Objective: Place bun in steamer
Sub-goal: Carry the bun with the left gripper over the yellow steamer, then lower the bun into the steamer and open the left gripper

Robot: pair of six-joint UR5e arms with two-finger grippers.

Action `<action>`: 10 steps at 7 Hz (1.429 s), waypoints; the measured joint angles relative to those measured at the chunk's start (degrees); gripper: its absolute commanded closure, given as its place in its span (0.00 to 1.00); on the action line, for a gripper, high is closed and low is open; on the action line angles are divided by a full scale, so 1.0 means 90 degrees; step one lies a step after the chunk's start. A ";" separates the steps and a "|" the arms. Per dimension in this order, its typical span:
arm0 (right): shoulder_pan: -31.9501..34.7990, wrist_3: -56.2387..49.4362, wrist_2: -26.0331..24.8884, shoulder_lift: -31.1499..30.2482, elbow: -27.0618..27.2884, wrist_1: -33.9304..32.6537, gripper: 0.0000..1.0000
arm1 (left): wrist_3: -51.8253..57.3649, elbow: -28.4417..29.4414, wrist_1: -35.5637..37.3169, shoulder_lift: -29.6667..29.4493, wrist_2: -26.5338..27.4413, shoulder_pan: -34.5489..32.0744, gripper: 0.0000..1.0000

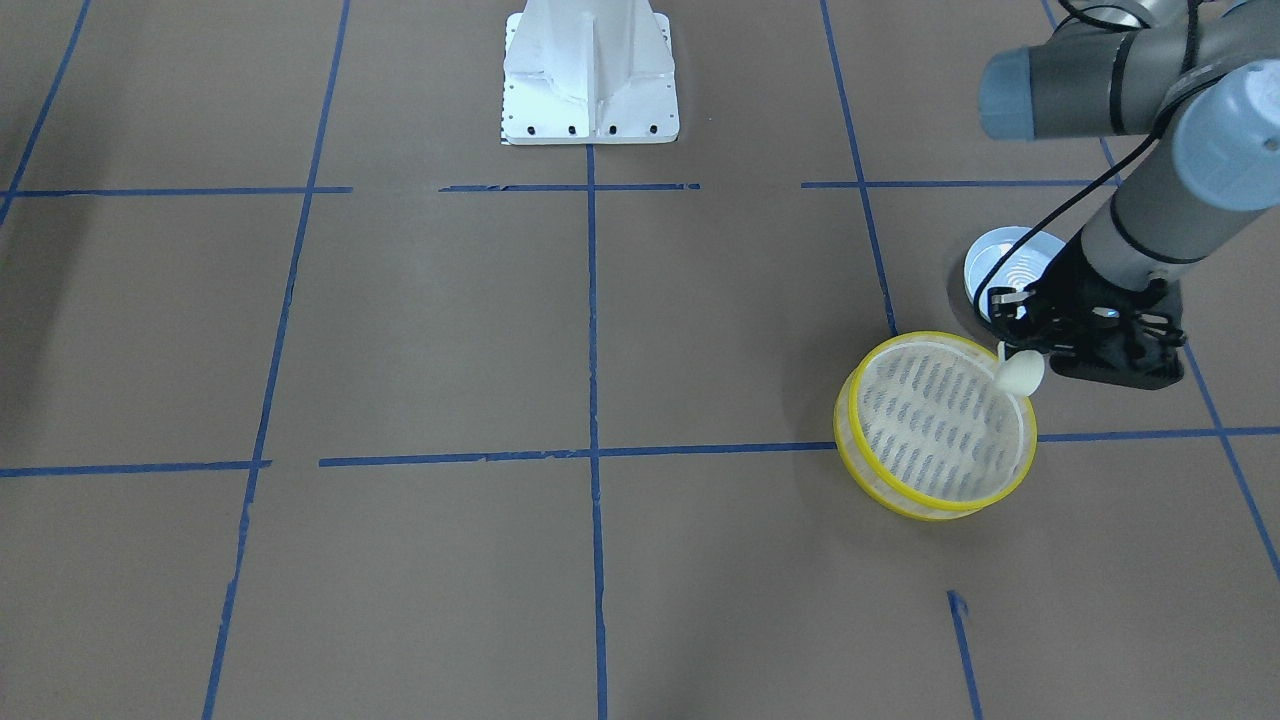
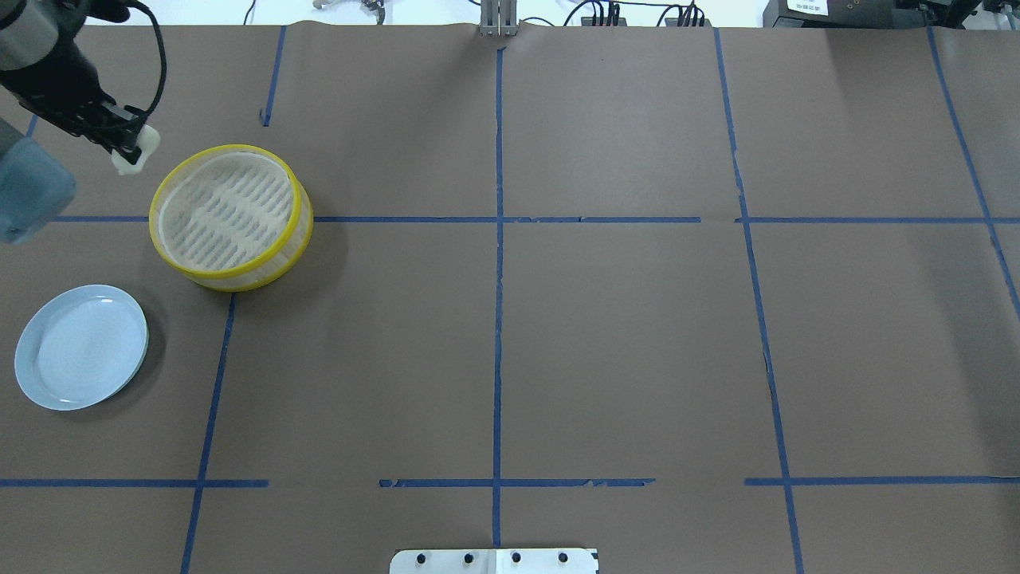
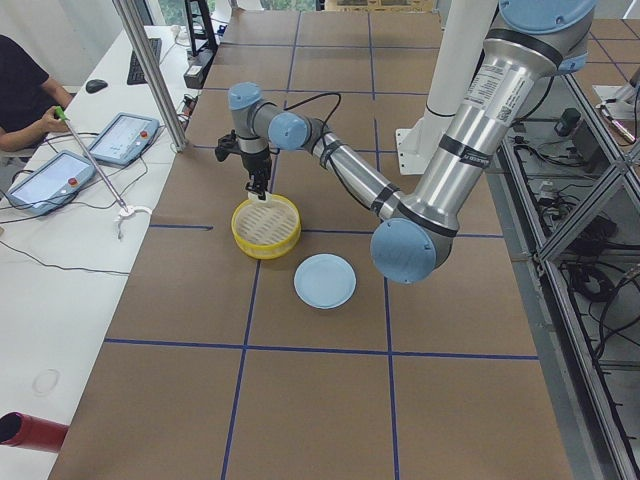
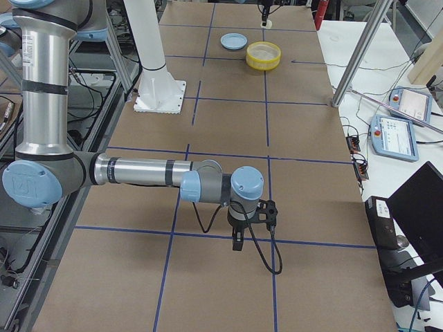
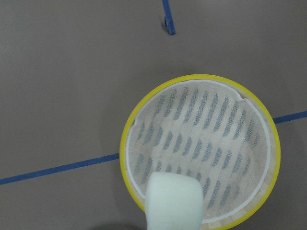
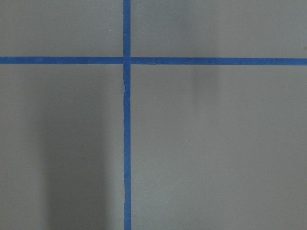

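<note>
My left gripper (image 1: 1016, 358) is shut on the bun (image 1: 1021, 373), a small cream-white lump, and holds it in the air. In the front view and the left wrist view the bun (image 5: 173, 203) hangs over the rim of the steamer (image 5: 201, 143). The steamer (image 1: 930, 420) is a round basket with yellow rims and a slotted pale base, and it is empty. In the overhead view the bun (image 2: 131, 151) and left gripper (image 2: 126, 146) show left of the steamer (image 2: 227, 211). My right gripper (image 4: 237, 243) hangs over bare table far from these; it is open.
A pale blue round plate (image 2: 80, 347) lies empty on the table close to the steamer, on the robot's side; it also shows in the front view (image 1: 1010, 260). The white robot base (image 1: 590, 75) stands mid-table. Blue tape lines cross the brown table.
</note>
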 measured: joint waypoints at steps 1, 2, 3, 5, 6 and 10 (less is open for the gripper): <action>-0.0001 0.0000 0.0000 0.0000 0.0000 0.0000 0.00 | -0.0179 0.0377 -0.0492 -0.0020 0.0001 0.0146 0.75; -0.0002 0.0000 0.0000 0.0000 0.0000 0.0000 0.00 | -0.0288 0.0702 -0.0904 -0.0023 0.0002 0.0250 0.75; 0.0000 0.0000 0.0000 0.0000 0.0000 0.0000 0.00 | -0.0334 0.0981 -0.1219 -0.0021 0.0005 0.0340 0.75; 0.0001 0.0000 0.0000 0.0000 0.0000 0.0000 0.00 | -0.0452 0.1307 -0.1688 0.0014 0.0011 0.0546 0.71; -0.0002 0.0000 0.0000 0.0000 0.0000 0.0000 0.00 | -0.0512 0.1408 -0.1878 0.0036 0.0014 0.0654 0.66; 0.0000 0.0000 0.0000 0.0000 0.0000 0.0000 0.00 | -0.0544 0.1494 -0.2013 0.0056 0.0037 0.0753 0.11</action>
